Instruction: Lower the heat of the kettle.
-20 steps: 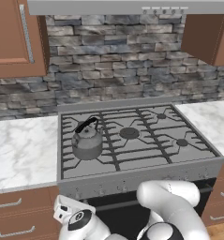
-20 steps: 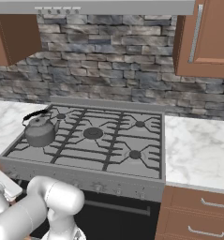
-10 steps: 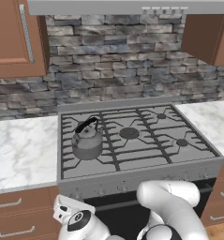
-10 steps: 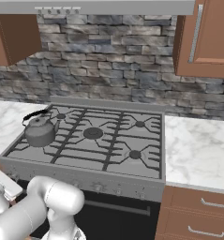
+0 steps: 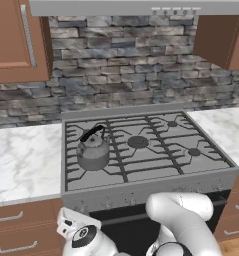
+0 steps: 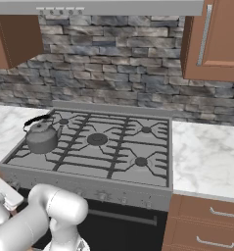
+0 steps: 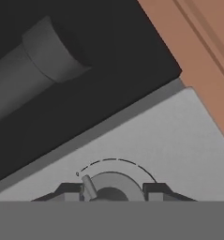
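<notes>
**A:** What's the big picture in front of you?

**B:** You face a grey gas stove (image 5: 156, 172) with dark cast-iron grates, set between two white marble tables (image 5: 21, 160) under a rough grey stone backsplash (image 5: 121, 75). Brown wooden cabinets (image 5: 16, 40) hang at both upper corners, and brown drawers (image 6: 206, 220) sit below the marble.

**A:** And the kettle?

**B:** You'll find the small squat rounded grey metal kettle (image 5: 93, 149) on the stove's front-left burner, upright. In the left base view its black arched handle runs from front-left to back-right over the lid. You cannot make out the spout's direction clearly.

**A:** Where is your arm?

**B:** Your white arm bends low in front of the stove, with the hand down at the left end of the control panel, below the kettle's corner.

**A:** The gripper?

**B:** In the hand view your gripper (image 7: 112, 193) sits right on a round grey stove knob (image 7: 112, 187) with a raised pointer bar and a thin dial arc above it. The dark fingertips (image 7: 69, 191) flank the knob closely on both sides, narrow and seemingly touching it. The black oven door with its grey bar handle (image 7: 33, 70) lies beyond.
</notes>
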